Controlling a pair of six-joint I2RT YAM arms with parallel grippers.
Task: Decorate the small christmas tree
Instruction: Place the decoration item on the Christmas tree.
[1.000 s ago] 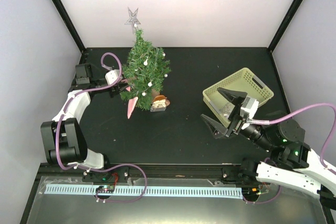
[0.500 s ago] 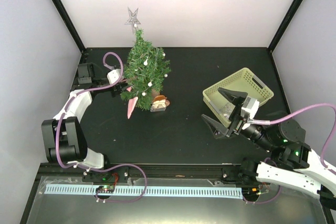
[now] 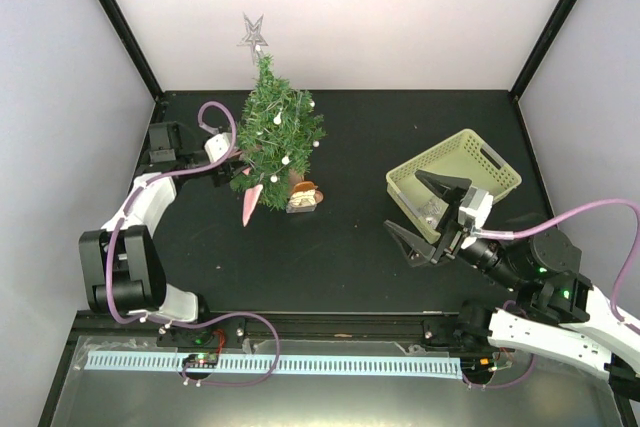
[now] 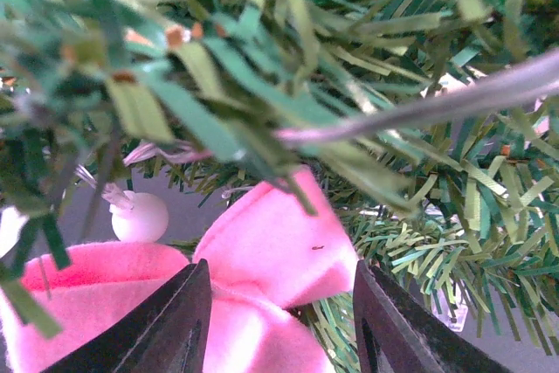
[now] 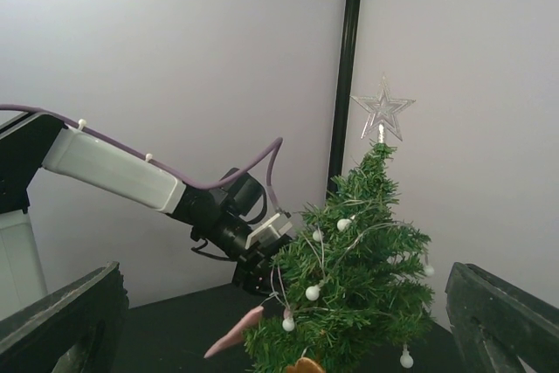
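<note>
Fingers (image 4: 175, 329) of left gripper (image 4: 281, 299) sit partly apart with soft pink fabric bow (image 4: 262, 242) between them, deep in the needles. One finger touches the pink, but cannot tell if the pair actually clamps it. Round white bead (image 4: 140, 216) hangs just at 11 o'clock of the bow in the left wrist view. In the top view this gripper is pushed into the 8 o'clock side of small christmas tree (image 3: 277, 132), a dark green bristly cone. It stands upright at about 11 o'clock on black table (image 3: 350, 247), is strung with white beads, and has clear plastic star topper (image 3: 251, 35) on its tip. Pink tapered strip (image 3: 249, 205) shows at 7 o'clock of the tree foot; cannot tell if it lies flat or hangs. Small brown ornament (image 3: 304, 195) is just beside the foot at 4 o'clock. Right gripper (image 3: 421, 213) has fingers wide apart and empty, at 3 o'clock of the table, by the near-left corner of pale green slotted plastic basket (image 3: 480, 162). The right wrist view shows the tree side-on, with white left arm (image 5: 113, 172) reaching in from 9 o'clock.
</note>
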